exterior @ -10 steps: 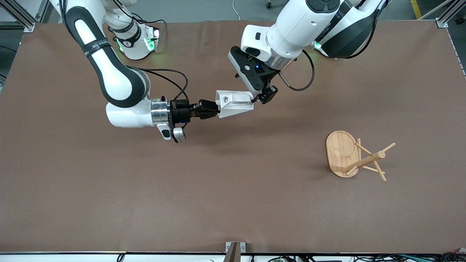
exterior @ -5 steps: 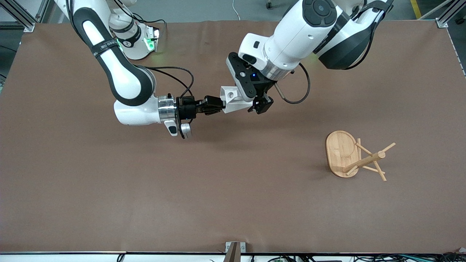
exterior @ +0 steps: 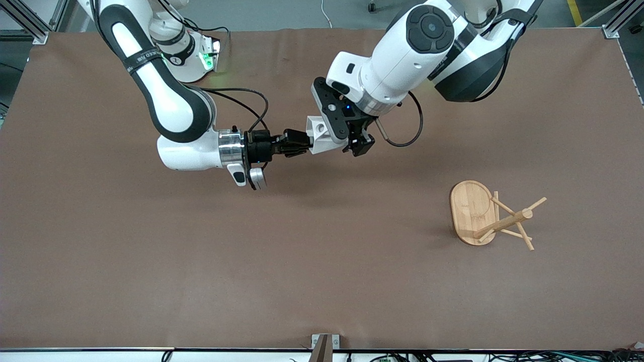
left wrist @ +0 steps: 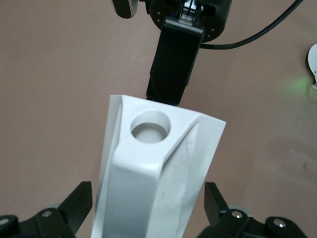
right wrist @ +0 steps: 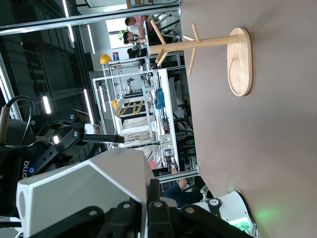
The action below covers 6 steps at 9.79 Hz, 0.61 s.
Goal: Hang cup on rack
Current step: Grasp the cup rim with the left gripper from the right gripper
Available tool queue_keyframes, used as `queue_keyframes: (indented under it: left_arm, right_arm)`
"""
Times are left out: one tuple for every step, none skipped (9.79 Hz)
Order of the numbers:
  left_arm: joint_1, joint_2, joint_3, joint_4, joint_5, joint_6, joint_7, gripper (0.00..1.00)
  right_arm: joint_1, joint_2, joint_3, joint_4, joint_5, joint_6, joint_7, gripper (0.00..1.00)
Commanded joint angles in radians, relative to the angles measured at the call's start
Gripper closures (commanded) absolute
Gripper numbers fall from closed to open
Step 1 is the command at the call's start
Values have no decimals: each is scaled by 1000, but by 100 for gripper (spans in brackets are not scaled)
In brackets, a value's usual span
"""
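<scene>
The white faceted cup point(exterior: 319, 134) is held in the air on its side over the middle of the table. My right gripper point(exterior: 303, 143) is shut on the cup's rim wall, as the right wrist view point(right wrist: 151, 194) shows. My left gripper point(exterior: 349, 142) is open, and its fingers point(left wrist: 79, 206) straddle the cup's tapered body point(left wrist: 158, 168) with a gap on each side. The handle's round hole point(left wrist: 150, 125) faces the left wrist camera. The bamboo rack point(exterior: 475, 213) stands toward the left arm's end of the table, nearer the front camera than the cup, and also shows in the right wrist view point(right wrist: 237, 59).
The brown table mat point(exterior: 201, 261) bears only the rack. The right arm's base point(exterior: 188, 55) stands at the table's back edge. A black cable point(exterior: 402, 136) loops from the left wrist.
The cup has moved further into the open left gripper, so its fingers now straddle the body. The right arm with the cup has shifted slightly toward the left arm.
</scene>
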Motion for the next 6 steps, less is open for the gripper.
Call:
queue_keyframes:
  left_arm:
    - [-21, 45, -1, -11, 18, -11, 9, 5]
    - [-21, 45, -1, -11, 18, -11, 10, 20]
    - [-23, 45, -1, -12, 21, -14, 9, 60]
    - [-23, 45, -1, -15, 22, -24, 9, 91]
    - [-21, 43, -1, -15, 21, -30, 9, 100]
    - [-21, 42, -1, -14, 24, -42, 9, 100]
  right_arm:
    - [-5, -54, 22, -18, 58, -3, -11, 99]
    - [-3, -54, 22, -16, 59, 0, -11, 99]
    - [-3, -54, 22, -16, 59, 4, -11, 99]
    - [-3, -54, 22, -15, 58, 15, -5, 95]
    - [-3, -51, 22, -15, 58, 17, 6, 55]
    - [-5, -57, 20, -18, 58, 50, 4, 1]
